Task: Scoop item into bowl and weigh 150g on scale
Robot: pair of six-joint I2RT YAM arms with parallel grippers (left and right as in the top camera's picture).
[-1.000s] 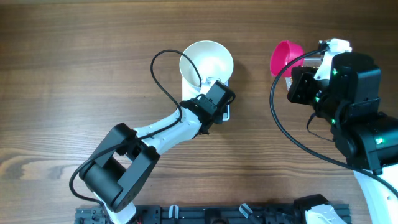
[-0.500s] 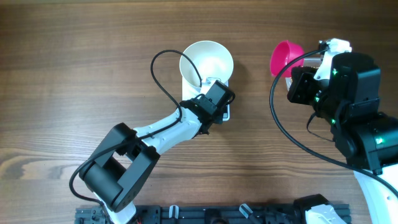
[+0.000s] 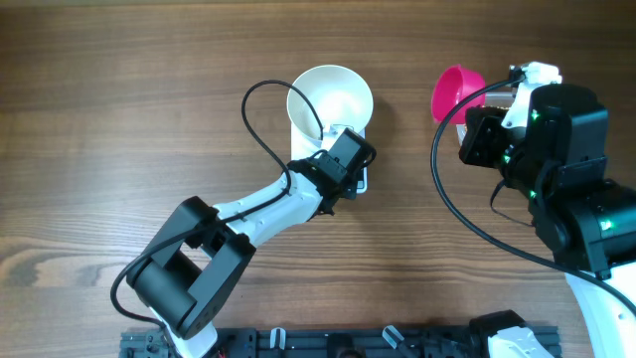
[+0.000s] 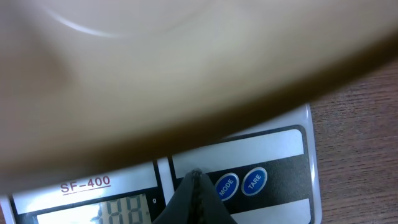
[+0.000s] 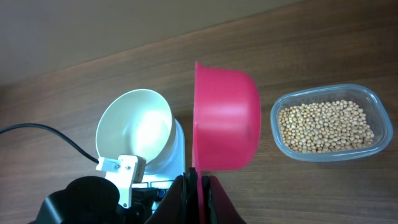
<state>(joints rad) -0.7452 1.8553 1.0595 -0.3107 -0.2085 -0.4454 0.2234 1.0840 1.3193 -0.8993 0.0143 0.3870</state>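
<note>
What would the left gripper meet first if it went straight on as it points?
Probably the scale, on its front panel just left of the MODE button; depth is unclear.

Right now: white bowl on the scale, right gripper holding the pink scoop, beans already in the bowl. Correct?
Not quite. The bowl is empty; the right wrist view shows the beans lying in the clear tub. The rest holds: the bowl sits on the scale, and the right gripper is clamped on the pink scoop.
</note>
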